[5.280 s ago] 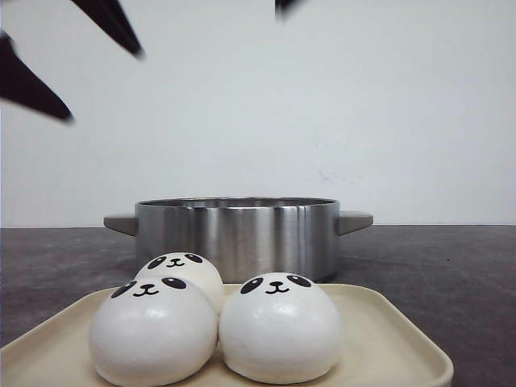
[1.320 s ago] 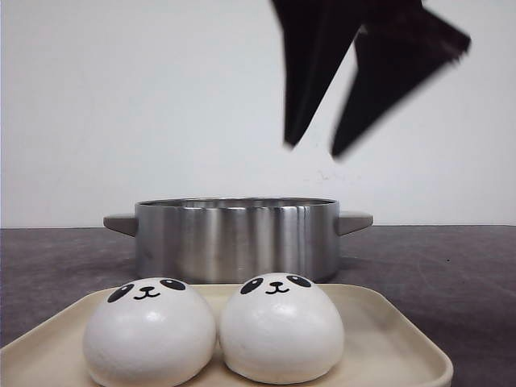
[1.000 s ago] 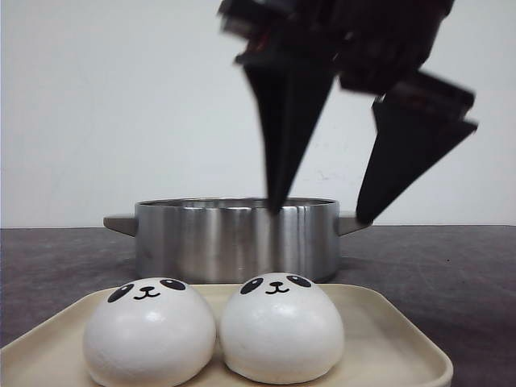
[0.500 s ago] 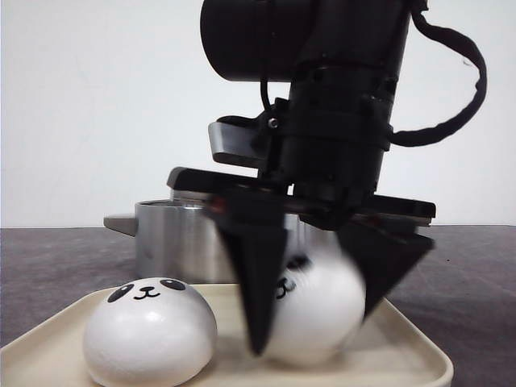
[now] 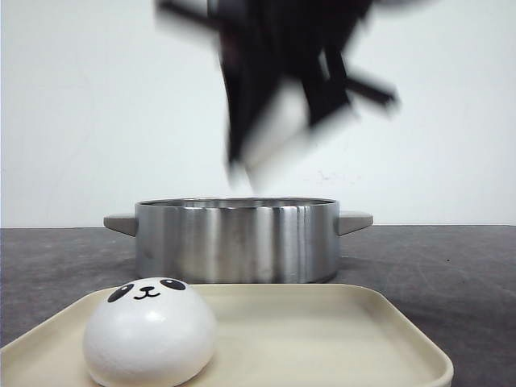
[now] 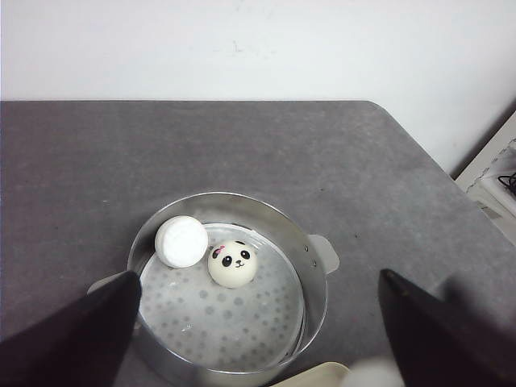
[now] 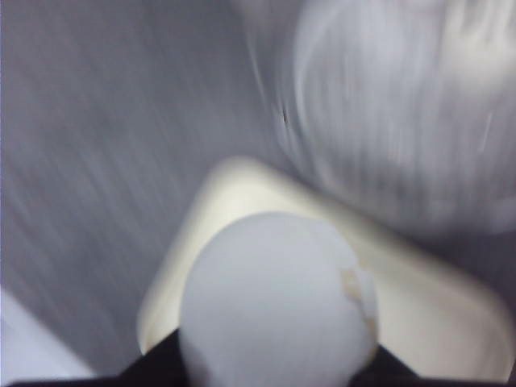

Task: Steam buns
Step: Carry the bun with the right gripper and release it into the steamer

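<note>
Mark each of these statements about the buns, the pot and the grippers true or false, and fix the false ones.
1. Two buns already lie inside the pot. True: one shows its panda face, the other shows only plain white.
2. Three buns remain on the tray. False: only one bun sits there.
3. The right gripper is empty. False: it is shut on a bun, lifted above the pot.
4. The left gripper is open and holds nothing. True.
5. The pot has a lid on. False: it is uncovered.
</note>
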You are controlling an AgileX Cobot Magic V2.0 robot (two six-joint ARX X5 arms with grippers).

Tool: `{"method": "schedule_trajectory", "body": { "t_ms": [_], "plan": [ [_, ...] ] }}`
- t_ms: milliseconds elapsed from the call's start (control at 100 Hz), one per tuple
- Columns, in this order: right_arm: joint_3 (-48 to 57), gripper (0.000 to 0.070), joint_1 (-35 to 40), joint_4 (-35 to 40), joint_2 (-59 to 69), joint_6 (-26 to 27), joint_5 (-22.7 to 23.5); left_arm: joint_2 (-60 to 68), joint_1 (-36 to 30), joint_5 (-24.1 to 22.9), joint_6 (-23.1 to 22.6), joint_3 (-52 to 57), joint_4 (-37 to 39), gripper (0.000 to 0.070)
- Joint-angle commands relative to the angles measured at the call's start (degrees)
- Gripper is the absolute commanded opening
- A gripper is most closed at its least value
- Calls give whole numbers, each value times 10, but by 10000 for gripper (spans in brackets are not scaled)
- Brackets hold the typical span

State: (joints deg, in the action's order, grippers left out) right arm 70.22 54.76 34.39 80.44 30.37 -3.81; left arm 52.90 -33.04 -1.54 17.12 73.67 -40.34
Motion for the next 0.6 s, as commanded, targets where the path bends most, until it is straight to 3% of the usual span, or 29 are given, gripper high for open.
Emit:
{"method": "schedule_trajectory", "body": {
  "t_ms": [0, 110, 210, 590],
  "plan": [
    [35, 12, -6, -7, 9, -51, -17, 5, -4, 0, -10, 12, 9, 557],
    [70, 12, -40, -40, 14, -100, -17, 7, -4, 0, -14, 12, 12, 557],
    [72, 12, -73, -74, 30, -105, -4, 10, -4, 0, -14, 12, 11, 557],
    [71, 12, -173, -89, 181, -111, 125, 23, -4, 0, -14, 12, 7, 557]
  ]
}}
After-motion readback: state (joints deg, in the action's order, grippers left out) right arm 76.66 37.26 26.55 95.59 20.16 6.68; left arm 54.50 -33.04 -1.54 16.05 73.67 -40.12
